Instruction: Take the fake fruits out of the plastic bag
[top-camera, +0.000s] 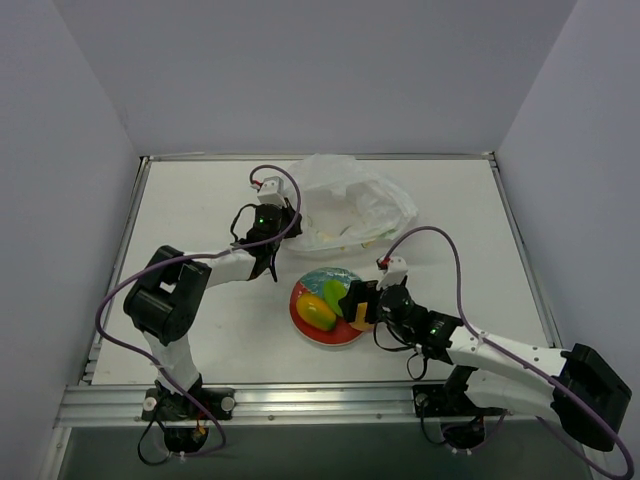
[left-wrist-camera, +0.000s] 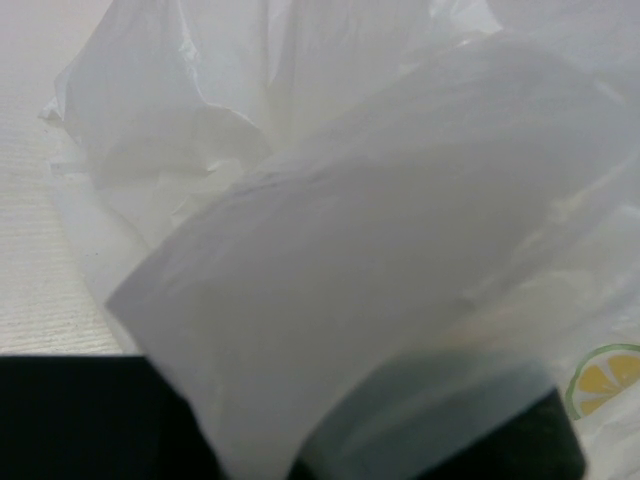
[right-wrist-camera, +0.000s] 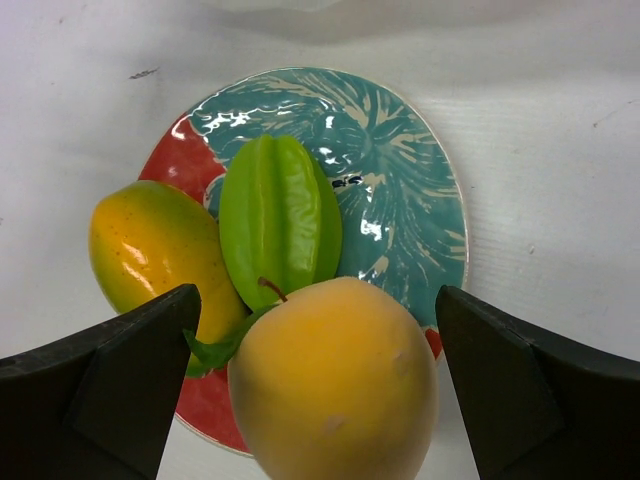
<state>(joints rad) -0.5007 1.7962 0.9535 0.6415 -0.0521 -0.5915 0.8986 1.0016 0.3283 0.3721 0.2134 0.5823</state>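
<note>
The three fake fruits lie on a red-and-teal floral plate (right-wrist-camera: 400, 170): a yellow-orange mango (right-wrist-camera: 150, 250), a green pointed fruit (right-wrist-camera: 275, 215) and a round orange peach (right-wrist-camera: 335, 385) at the plate's right rim. My right gripper (right-wrist-camera: 318, 390) is open, its fingers on either side of the peach with gaps on both sides. In the top view the right gripper (top-camera: 360, 305) covers most of the peach, beside the mango (top-camera: 318, 312). The plastic bag (top-camera: 350, 200) lies crumpled behind the plate. My left gripper (top-camera: 285, 222) is at its left edge, shut on a fold of the bag (left-wrist-camera: 350, 250).
White table (top-camera: 200, 200) with raised rails at the left, right and far sides. The plate (top-camera: 325, 277) sits centre front, just in front of the bag. A lemon print (left-wrist-camera: 605, 375) shows on the bag in the left wrist view.
</note>
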